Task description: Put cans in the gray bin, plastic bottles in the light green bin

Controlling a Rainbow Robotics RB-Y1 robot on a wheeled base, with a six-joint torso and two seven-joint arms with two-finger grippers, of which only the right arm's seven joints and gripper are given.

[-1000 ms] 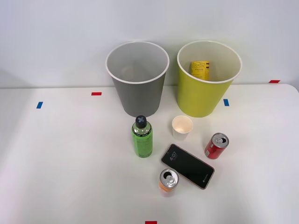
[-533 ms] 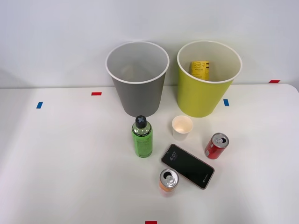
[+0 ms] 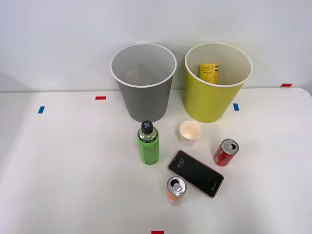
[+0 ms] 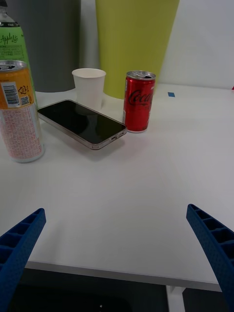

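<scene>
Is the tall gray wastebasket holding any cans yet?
No, the gray bin looks empty; the red can and orange can stand on the table.

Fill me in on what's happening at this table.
A robot is sorting recyclables. The yellow lemon-labelled bottle already lies in the yellow-green bin; the gray bin looks empty. The bright green bottle, red can and orange can stand on the white table beside a paper cup and a black phone. The right gripper holds nothing, open, at the table's edge.
</scene>
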